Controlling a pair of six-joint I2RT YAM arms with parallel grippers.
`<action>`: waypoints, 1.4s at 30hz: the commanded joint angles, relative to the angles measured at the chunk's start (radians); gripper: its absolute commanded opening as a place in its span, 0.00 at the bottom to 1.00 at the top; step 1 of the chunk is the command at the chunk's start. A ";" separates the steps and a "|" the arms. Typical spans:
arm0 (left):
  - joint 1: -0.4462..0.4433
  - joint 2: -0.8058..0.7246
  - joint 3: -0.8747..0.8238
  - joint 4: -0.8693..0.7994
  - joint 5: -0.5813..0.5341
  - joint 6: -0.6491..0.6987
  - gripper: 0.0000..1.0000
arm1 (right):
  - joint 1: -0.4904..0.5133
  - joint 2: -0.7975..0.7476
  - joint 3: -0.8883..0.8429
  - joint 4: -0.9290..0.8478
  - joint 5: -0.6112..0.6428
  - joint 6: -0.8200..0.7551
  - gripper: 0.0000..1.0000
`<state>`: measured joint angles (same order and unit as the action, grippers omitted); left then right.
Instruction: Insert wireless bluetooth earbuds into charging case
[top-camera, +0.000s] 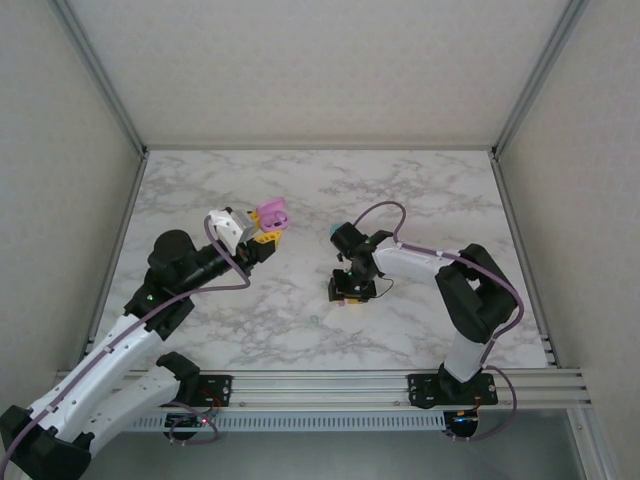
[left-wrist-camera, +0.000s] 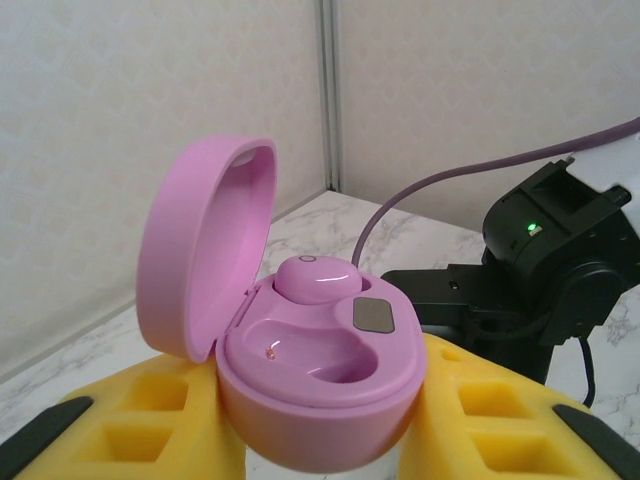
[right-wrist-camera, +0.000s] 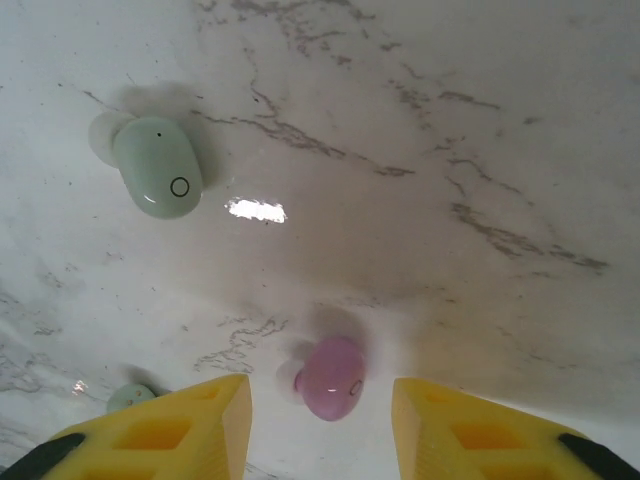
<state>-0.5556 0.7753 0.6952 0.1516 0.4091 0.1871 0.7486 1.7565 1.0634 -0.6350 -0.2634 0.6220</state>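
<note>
Top cam sits high behind the arm bases, angled down and forward, so the whole marble bench (top-camera: 420, 190) and both arms fit in frame. Left wrist cam rides right behind the left end effector (left-wrist-camera: 320, 420), looking almost level across the bench. It's super close on the pink case (left-wrist-camera: 320, 350), with the right arm (left-wrist-camera: 560, 250) behind it, and both are in the top view too. Right wrist cam looks straight down past the right end effector (right-wrist-camera: 320, 430), close to the bench.
</note>
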 joint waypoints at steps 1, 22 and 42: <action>-0.011 0.004 0.013 0.005 0.017 0.003 0.20 | 0.006 0.036 0.003 0.025 -0.036 0.023 0.41; -0.010 0.015 0.023 0.002 0.023 0.000 0.20 | 0.037 0.080 0.103 -0.020 -0.004 0.010 0.38; -0.010 -0.006 0.013 -0.013 0.010 0.010 0.20 | 0.083 0.165 0.241 -0.141 0.125 0.033 0.29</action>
<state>-0.5556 0.7906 0.6952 0.1295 0.4095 0.1875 0.8146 1.9003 1.2720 -0.7288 -0.1768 0.6418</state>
